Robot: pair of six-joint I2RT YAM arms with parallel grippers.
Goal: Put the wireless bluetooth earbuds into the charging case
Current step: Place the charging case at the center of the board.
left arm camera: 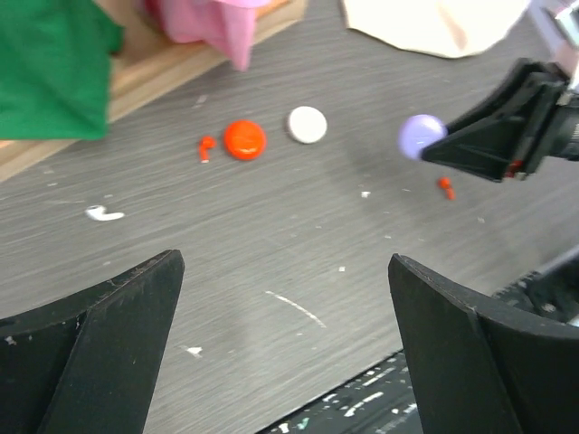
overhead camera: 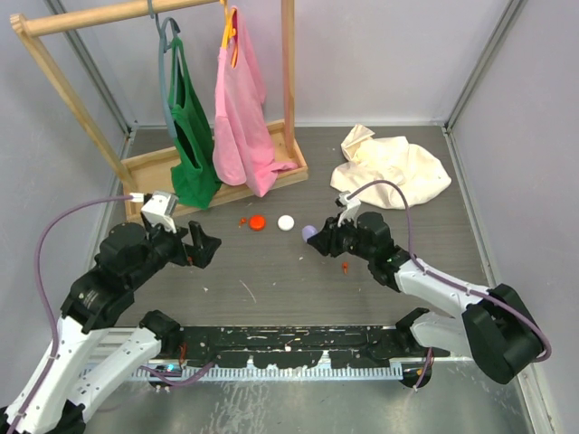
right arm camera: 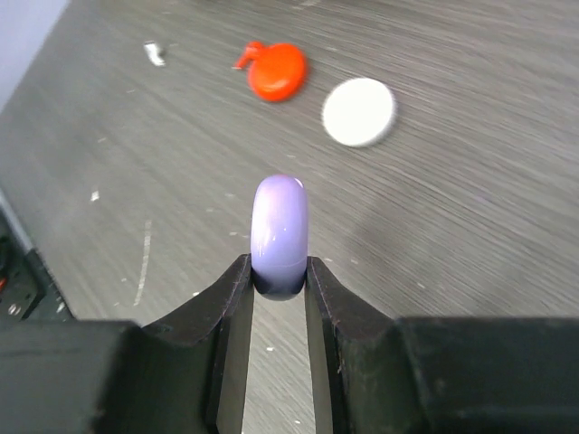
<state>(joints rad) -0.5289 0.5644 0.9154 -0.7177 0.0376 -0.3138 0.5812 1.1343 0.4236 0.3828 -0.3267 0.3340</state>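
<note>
My right gripper (right arm camera: 279, 268) is shut on a lilac round charging case (right arm camera: 279, 233), held on edge above the table; the case also shows in the top view (overhead camera: 309, 232) and the left wrist view (left arm camera: 422, 136). A red round case (left arm camera: 244, 139) and a white round case (left arm camera: 308, 124) lie flat further back. One red earbud (left arm camera: 206, 146) lies just left of the red case, another red earbud (left arm camera: 446, 187) lies under my right gripper (overhead camera: 323, 240), and a white earbud (left arm camera: 106, 213) lies far left. My left gripper (left arm camera: 285, 271) is open and empty, near the table's left side (overhead camera: 204, 246).
A wooden rack (overhead camera: 217, 172) with a green bag (overhead camera: 192, 136) and a pink bag (overhead camera: 240, 108) stands at the back left. A cream cloth (overhead camera: 391, 167) lies at the back right. A black rail (overhead camera: 298, 348) runs along the near edge.
</note>
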